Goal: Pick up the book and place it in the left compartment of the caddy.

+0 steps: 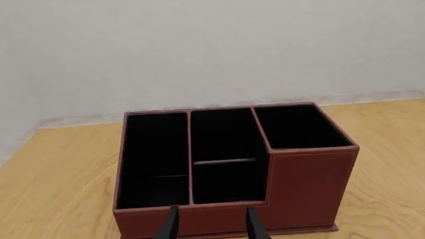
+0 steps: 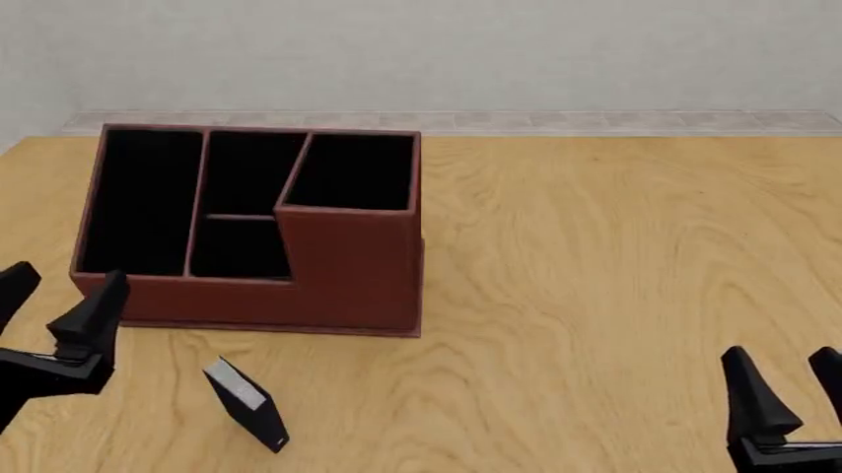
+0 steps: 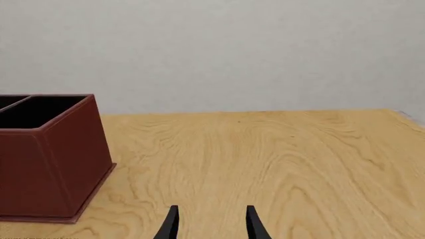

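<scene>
- The book [image 2: 246, 404] lies on the table [image 2: 593, 296], at five o'clock of the left gripper [image 2: 53, 305].
- The caddy [image 2: 355, 276] sits beyond; no writing shows.
- Left gripper and right gripper [image 2: 787, 389] are both spread, empty.

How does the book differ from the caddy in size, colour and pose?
The book is small and thin; the caddy is far larger. The book is black with a white page edge; the caddy is reddish-brown with black lining. The book looks tilted; the caddy sits flat. Both rest on the table.

one book [image 2: 246, 402], one caddy [image 2: 349, 281], two end effectors
</scene>
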{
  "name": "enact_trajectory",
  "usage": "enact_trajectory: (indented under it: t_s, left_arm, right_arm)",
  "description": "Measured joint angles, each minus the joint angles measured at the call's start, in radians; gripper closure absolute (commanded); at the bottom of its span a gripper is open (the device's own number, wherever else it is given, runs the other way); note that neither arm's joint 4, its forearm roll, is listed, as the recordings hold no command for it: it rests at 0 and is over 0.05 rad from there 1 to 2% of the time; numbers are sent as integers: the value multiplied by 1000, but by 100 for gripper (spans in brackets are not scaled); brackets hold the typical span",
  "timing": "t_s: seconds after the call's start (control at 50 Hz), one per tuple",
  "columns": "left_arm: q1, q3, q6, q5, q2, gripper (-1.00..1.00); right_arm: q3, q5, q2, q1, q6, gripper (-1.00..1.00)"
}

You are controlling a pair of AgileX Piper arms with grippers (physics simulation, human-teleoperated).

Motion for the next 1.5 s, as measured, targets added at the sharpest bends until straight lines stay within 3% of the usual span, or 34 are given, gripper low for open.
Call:
enact_trajectory:
  t_s: [0.34,0.68,0.92,1.5]
  left_arm:
    - [-55,-213,-25,173,180,-100]
    - [11,-362,-94,386,273,-100]
    - [55,-365,-148,433,321,-100]
    - [50,-275,-308,483,371,-100]
  right_arm:
    - [1,-17,27,3,-16,-100]
    - [1,-34,49,9,-19,-100]
    - [1,-35,50,14,-14,-100]
    - [1,-26,35,19,-5,-100]
